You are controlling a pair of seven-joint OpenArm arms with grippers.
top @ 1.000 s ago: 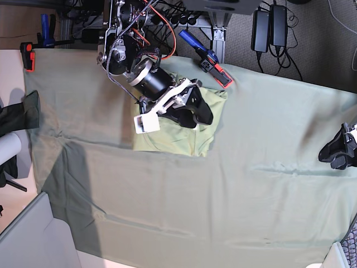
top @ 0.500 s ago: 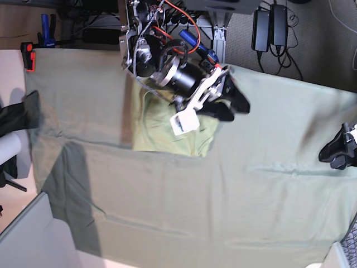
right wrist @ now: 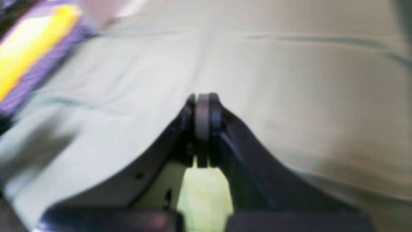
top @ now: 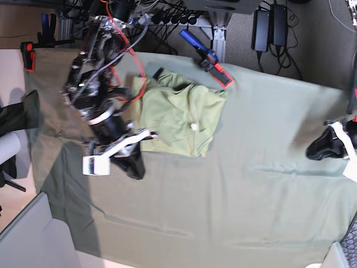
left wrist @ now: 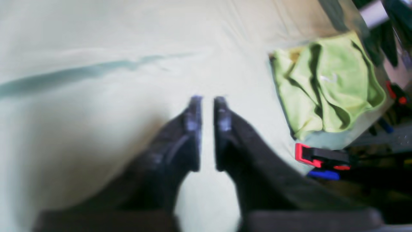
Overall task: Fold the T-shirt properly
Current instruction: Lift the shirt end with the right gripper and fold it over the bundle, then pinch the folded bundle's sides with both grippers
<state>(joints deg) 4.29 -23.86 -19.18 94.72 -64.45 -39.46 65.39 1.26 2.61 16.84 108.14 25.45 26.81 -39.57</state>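
1. Near the front-left part of the table cloth [top: 234, 184]: the right gripper [top: 135, 167], black, with a white block at its wrist. Its jaws are pressed together with nothing between them, as the right wrist view confirms; it sits over bare cloth, just off the front-left corner of the T-shirt [top: 178, 120].
2. At the right edge of the cloth: the left gripper [top: 319, 151], black. The left wrist view shows its fingers [left wrist: 193, 119] drawn almost together, a thin slit remaining, gripping nothing. It is well apart from the garment.
3. Toward the back of the cloth, left of centre: the T-shirt, light yellow-green, gathered into a compact, roughly rectangular packet. A small white label [top: 193, 127] shows on top. Several creases and a raised ridge run across it, plainer in the left wrist view [left wrist: 325, 87].
4. Beyond the back edge: a red-and-black clamp [top: 220, 75] pinning the cloth, then cables and power bricks on the floor.
5. Step in hand, by judgement: the folds look made and both arms are clear, so the task appears at or near its end.
6. Next move, if any: smoothing the ridged top layer and squaring the loose edges, or simply parking both arms.
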